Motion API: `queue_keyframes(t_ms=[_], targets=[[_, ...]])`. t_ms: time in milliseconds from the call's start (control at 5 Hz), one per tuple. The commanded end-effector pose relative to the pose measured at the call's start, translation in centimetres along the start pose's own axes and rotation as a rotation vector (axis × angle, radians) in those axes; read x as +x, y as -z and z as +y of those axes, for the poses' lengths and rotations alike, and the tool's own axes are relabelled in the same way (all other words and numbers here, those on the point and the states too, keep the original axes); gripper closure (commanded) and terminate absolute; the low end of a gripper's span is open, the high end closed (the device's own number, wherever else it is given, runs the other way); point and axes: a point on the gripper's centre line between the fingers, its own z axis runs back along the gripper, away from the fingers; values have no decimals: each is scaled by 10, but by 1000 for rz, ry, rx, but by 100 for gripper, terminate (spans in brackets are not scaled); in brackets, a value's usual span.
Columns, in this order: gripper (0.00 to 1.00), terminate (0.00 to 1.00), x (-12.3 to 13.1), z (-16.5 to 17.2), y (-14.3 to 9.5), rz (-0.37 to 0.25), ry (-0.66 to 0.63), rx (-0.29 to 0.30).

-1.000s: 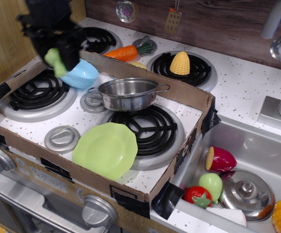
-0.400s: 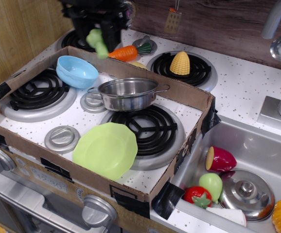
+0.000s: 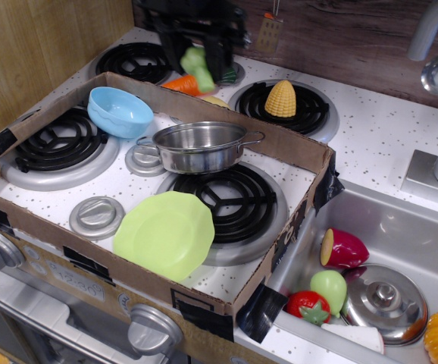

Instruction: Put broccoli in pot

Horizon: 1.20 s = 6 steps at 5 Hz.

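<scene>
My black gripper [image 3: 198, 54] is at the top centre, shut on the light-green broccoli [image 3: 198, 68], which hangs in the air above the orange carrot [image 3: 183, 85]. The shiny steel pot [image 3: 199, 145] with wire loop handles stands inside the cardboard tray, below and a little in front of the gripper. The pot looks empty.
A light-blue bowl [image 3: 119, 112] sits left of the pot, a lime-green plate [image 3: 164, 233] in front of it. The cardboard tray wall [image 3: 280, 144] runs behind the pot. A corn cob [image 3: 281, 98] lies on the back right burner. The sink [image 3: 423, 235] at right holds toy fruit and a steel lid [image 3: 384, 302].
My gripper has carried the broccoli to the right, from above the blue bowl at far left to above the carrot behind the pot.
</scene>
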Motion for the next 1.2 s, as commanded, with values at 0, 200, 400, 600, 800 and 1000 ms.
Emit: queue_keyframes(t_ms=[0,200,400,600,800,1000], targets=[[0,0,12,-10,0,-72,19,-30],[0,0,8,-10,6,-68,24,-47],[0,0,5,-8,7,-73,31,-35],[0,0,1,-8,9,-68,11,-30],[0,0,-5,-7,7,-74,17,-18],[0,0,-5,-7,7,-74,17,-18]])
